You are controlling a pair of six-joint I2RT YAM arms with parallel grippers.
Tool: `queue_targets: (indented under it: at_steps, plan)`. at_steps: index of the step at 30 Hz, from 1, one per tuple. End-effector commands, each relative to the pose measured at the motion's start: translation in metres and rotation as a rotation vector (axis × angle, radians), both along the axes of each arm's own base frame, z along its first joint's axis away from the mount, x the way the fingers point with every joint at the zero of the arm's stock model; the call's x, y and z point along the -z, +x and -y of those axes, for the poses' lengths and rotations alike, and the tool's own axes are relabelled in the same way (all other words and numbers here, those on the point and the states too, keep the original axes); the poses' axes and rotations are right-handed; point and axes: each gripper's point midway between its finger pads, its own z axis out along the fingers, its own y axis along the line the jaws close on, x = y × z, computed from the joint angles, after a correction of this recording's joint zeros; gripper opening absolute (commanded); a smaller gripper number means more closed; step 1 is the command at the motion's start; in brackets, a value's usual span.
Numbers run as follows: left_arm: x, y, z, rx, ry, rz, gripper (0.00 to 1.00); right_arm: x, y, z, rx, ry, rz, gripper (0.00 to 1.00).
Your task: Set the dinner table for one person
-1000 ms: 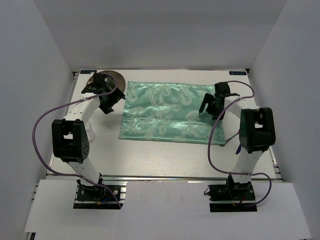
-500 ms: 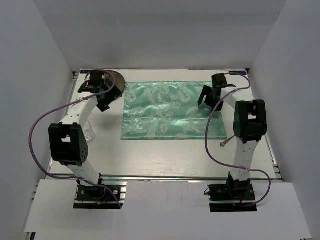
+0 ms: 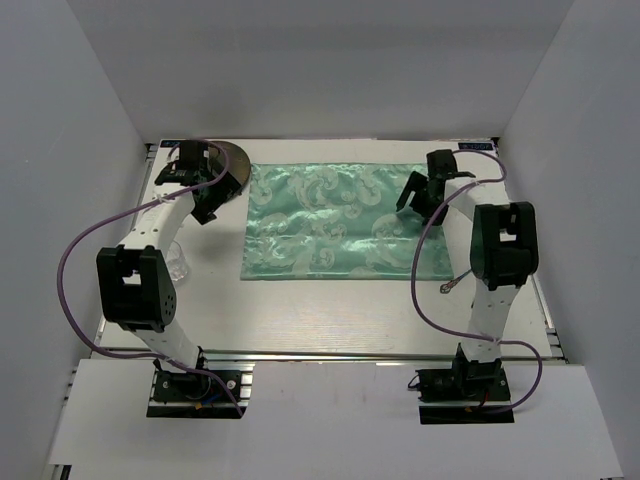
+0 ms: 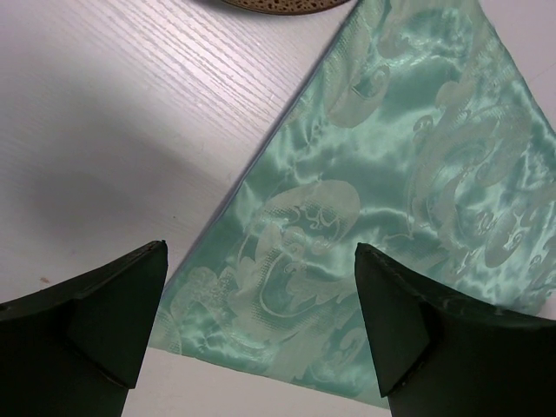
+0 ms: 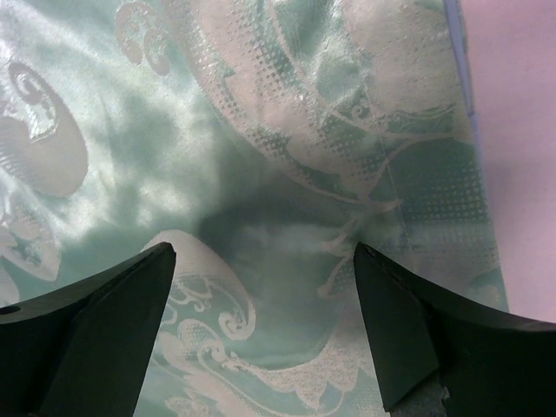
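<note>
From above, the large white rectangular tabletop (image 3: 330, 315) carries one green patterned satin placemat (image 3: 335, 222), lying flat toward the far edge, about midway between the left and right edges. One dark round plate (image 3: 236, 161) sits at the far left corner, partly hidden by the arm. One clear drinking glass (image 3: 178, 262) stands near the left edge. One small metal utensil (image 3: 447, 285), too small to identify, lies just off the placemat's near right corner. Two arms reach out. The left gripper (image 3: 208, 205) hangs between the plate and the placemat's left edge. The right gripper (image 3: 410, 195) hangs over the placemat's far right part. From this height I cannot tell how far either gripper is spread.

The left wrist view shows that. The left gripper (image 4: 261, 252) has its two dark fingers (image 4: 95, 326) set wide apart, with nothing between them and nothing touched. Below lie one corner of the placemat (image 4: 391, 174) and bare tabletop (image 4: 104, 130). A sliver of the plate's brown speckled rim (image 4: 278, 5) shows at the top edge.

The right wrist view shows the right gripper (image 5: 263, 252) equally wide apart and empty, its fingers (image 5: 95, 339) above the cloth. The placemat (image 5: 261, 113) fills most of the view. Its hemmed edge and a strip of tabletop (image 5: 521, 130) run down the right side. Glass and utensil show only from above.
</note>
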Motion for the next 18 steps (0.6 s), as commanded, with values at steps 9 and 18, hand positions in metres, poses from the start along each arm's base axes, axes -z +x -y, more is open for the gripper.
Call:
queue_targets:
  at_steps: [9, 18]
  plan:
    - [0.01, 0.018, -0.032, -0.263, -0.169, 0.099, 0.98, -0.18, -0.013, -0.054, -0.244, 0.25, 0.497, 0.89]
    - [0.046, 0.064, -0.05, -0.373, -0.241, 0.19, 0.98, -0.209, -0.159, -0.117, -0.694, 0.601, 0.653, 0.89]
